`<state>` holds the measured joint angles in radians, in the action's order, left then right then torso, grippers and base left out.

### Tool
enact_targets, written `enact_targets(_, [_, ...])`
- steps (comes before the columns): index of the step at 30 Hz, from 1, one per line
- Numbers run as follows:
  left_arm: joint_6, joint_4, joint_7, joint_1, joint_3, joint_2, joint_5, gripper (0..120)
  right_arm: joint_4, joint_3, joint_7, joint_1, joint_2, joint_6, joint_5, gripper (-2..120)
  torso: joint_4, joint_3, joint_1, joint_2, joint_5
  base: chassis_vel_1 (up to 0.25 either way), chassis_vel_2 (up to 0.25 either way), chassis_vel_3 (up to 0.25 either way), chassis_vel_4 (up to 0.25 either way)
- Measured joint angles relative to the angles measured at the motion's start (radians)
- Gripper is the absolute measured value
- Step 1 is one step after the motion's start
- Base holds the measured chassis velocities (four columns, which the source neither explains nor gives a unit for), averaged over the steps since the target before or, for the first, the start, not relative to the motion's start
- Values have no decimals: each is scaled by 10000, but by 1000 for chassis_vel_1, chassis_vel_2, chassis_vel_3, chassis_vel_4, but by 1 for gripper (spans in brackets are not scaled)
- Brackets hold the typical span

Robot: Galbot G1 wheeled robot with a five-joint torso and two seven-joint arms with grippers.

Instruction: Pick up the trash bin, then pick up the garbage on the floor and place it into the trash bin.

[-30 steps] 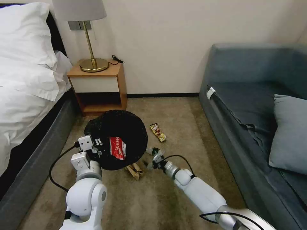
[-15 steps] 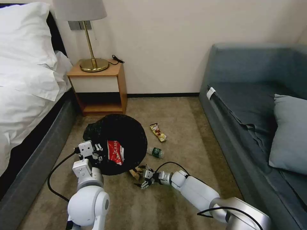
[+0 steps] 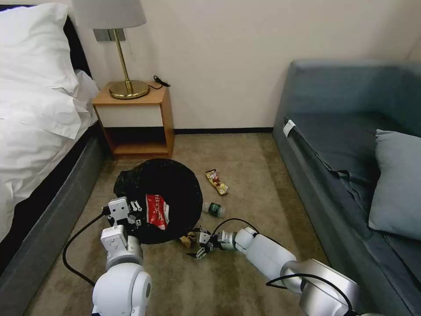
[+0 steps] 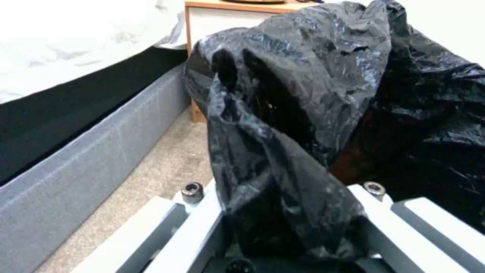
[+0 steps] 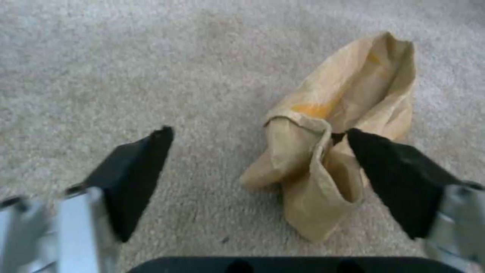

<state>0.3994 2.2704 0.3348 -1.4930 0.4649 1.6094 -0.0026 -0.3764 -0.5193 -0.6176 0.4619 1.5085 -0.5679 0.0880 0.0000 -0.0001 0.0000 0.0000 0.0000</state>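
Two arms share the work. The left gripper (image 3: 131,215) is clamped on the black liner at the rim of the trash bin (image 3: 175,188), holding it well above the carpet (image 3: 245,175) and tipped so its mouth faces the litter; a fold of bag (image 4: 283,212) is pinched between its fingers. One red-and-white packet (image 3: 157,211) already lies inside.

At about five o'clock from the bin, the right gripper (image 3: 198,242) sits low over the carpet, fingers spread wide. They straddle the crumpled paper bag (image 5: 333,140), one fingertip (image 5: 374,159) touching its folded edge, the other (image 5: 146,151) on bare carpet well apart from it. That wide stance looks meant to take the whole crumple in one close.

At three o'clock from the bin lies the small bottle (image 3: 213,209), and the brown-yellow wrapper (image 3: 216,181) at two o'clock, both untouched.
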Motion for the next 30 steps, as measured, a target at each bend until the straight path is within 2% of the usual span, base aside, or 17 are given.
enact_targets(5, [0,10,0,-18,-63,-4,26,4,88,370,-25,47,63,-126,-203,65,0,0,0,0,0,0,0,0,0])
enact_targets(6, [0,10,0,-18,-63,-4,26,4,88,370,-25,47,63,-126,-203,65,0,0,0,0,0,0,0,0,0])
enact_targets(8, [-1,10,0,-19,-74,-5,26,4,118,472,-24,41,68,-151,-243,55,0,0,0,0,0,0,0,0,0])
enact_targets(9, [-1,10,0,-19,-74,-5,26,4,118,472,-24,41,68,-151,-243,55,0,0,0,0,0,0,0,0,0])
enact_targets(11, [0,10,2,-12,-74,-6,26,4,167,560,-24,31,67,-179,-252,44,0,0,0,0,0,0,0,0,0])
enact_targets(12, [0,10,2,-12,-74,-6,26,4,167,560,-24,31,67,-179,-252,44,0,0,0,0,0,0,0,0,0])
enact_targets(14, [-1,8,3,2,-72,-8,18,4,203,622,-23,29,65,-198,-252,33,0,0,0,0,1,0,0,0,0])
enact_targets(15, [-1,8,3,2,-72,-8,18,4,203,622,-23,29,65,-198,-252,33,0,0,0,0,1,0,0,0,0])
enact_targets(17, [-2,-24,5,29,-70,-10,8,4,318,748,-23,23,91,-219,-252,22,0,0,0,0,0,0,0,0,0])
enact_targets(19, [-2,-34,4,38,-69,-11,4,4,333,779,-25,22,93,-224,-253,19,0,1,0,0,1,0,0,0,0])
enact_targets(21, [-2,-73,5,79,-69,-11,-7,4,350,816,-27,19,82,-230,-251,7,0,0,0,0,1,0,0,0,0])
enact_targets(22, [-2,-73,5,79,-69,-11,-7,4,350,816,-27,19,82,-230,-251,7,0,0,0,0,1,0,0,0,0])
enact_targets(23, [-2,-90,5,97,-69,-12,-11,4,354,820,-27,18,76,-229,-251,1,0,1,0,0,1,0,0,0,0])
enact_targets(30, [-2,-131,6,148,-63,-12,-19,4,357,889,-23,-10,79,-230,-241,0,0,0,0,0,0,0,0,0,0])
